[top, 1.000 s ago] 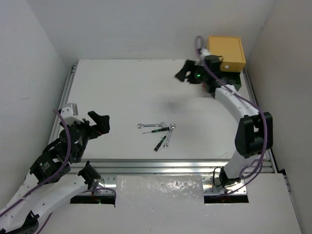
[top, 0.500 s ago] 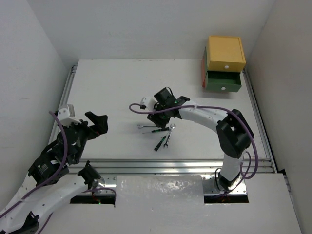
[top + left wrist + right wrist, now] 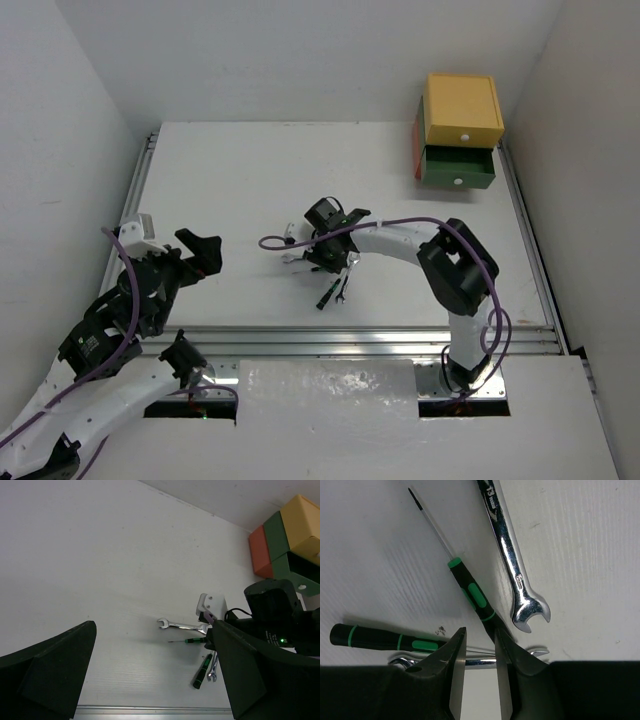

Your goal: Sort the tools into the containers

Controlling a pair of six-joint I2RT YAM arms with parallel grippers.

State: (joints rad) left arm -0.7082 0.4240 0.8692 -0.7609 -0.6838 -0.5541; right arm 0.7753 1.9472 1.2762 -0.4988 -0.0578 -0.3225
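Observation:
Several tools lie together mid-table: a silver wrench [image 3: 510, 565], a thin black-green screwdriver [image 3: 472, 595], a second black-green screwdriver [image 3: 380, 637] and a second silver wrench [image 3: 480, 662]. They also show in the left wrist view: wrench [image 3: 182, 626], thin screwdriver [image 3: 189, 641], thicker screwdriver [image 3: 200, 671]. My right gripper [image 3: 479, 645] [image 3: 325, 255] hangs low over them, jaws a narrow gap apart and holding nothing, with the thin screwdriver's handle end beside one finger. My left gripper [image 3: 200, 250] [image 3: 150, 680] is open and empty, well left of the tools. No knife is in view.
The yellow drawer [image 3: 463, 105] sits on the green drawer [image 3: 457, 168] at the back right, with the orange-red one [image 3: 418, 150] beside them. All three also show in the left wrist view [image 3: 280, 530]. A metal rail [image 3: 330, 335] edges the table's near side.
My right arm has swung from the drawers at the back right to the tools at mid-table and come down over them. The left arm has barely moved.

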